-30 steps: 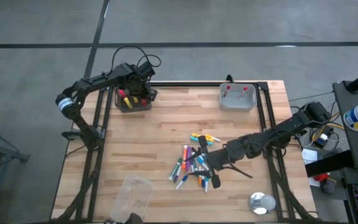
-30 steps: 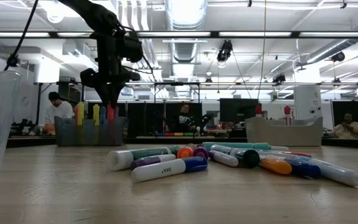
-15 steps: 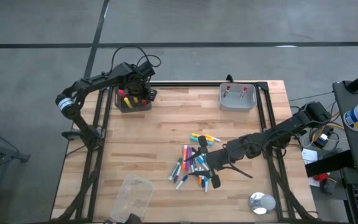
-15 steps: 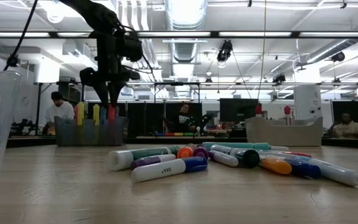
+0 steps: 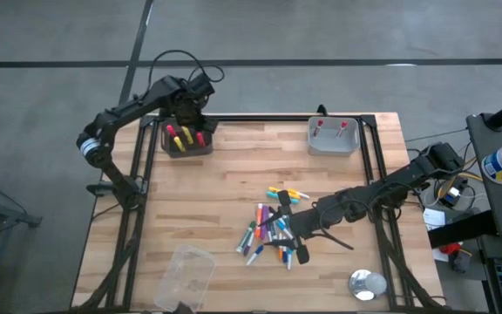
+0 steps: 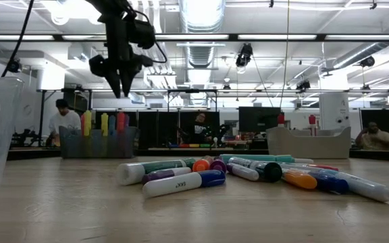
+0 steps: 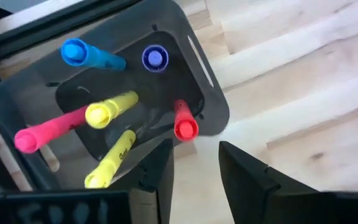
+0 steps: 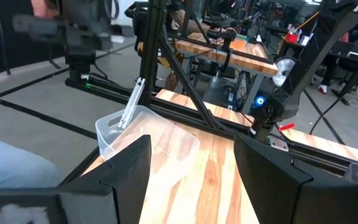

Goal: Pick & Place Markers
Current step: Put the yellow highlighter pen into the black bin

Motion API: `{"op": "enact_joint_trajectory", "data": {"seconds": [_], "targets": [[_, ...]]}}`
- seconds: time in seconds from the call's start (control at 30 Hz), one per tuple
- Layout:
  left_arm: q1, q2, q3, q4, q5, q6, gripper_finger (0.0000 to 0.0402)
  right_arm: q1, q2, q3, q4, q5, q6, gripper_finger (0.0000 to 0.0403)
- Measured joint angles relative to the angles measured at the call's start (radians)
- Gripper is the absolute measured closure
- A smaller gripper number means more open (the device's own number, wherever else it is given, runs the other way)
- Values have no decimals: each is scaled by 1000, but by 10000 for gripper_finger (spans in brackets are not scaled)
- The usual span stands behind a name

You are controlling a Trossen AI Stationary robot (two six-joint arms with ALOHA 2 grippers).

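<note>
Hovering my left end effector (image 6: 122, 91) above the dark bin (image 5: 187, 146) at the worktop's (image 5: 234, 183) far left corner, fingers spread and empty. Six markers stand in that bin: two yellow, pink, red (image 7: 184, 124), blue, purple. I see the main marker pile (image 5: 273, 228) lying loose mid-worktop, nearer the front. My right end effector (image 5: 293, 228) sits high over that pile, fingers spread, pinching nothing I can see. Grey bin (image 5: 333, 136) at far right holds two red-capped markers. Clear bin (image 5: 186, 275) lies near the front-left edge.
</note>
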Motion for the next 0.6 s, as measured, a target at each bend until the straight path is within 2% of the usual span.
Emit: {"op": "enact_joint_trajectory", "data": {"seconds": [0.13, 0.3, 0.43, 0.6], "targets": [[-23, -1, 38, -81, 71, 20, 282, 0, 0, 0, -12, 0, 0, 177], [-78, -40, 47, -104, 73, 38, 282, 0, 0, 0, -19, 0, 0, 177], [-151, -112, 24, -38, 24, 47, 282, 0, 0, 0, -26, 0, 0, 177], [-259, -239, -49, 138, -26, 50, 282, -1, 0, 0, -55, 1, 0, 177]]}}
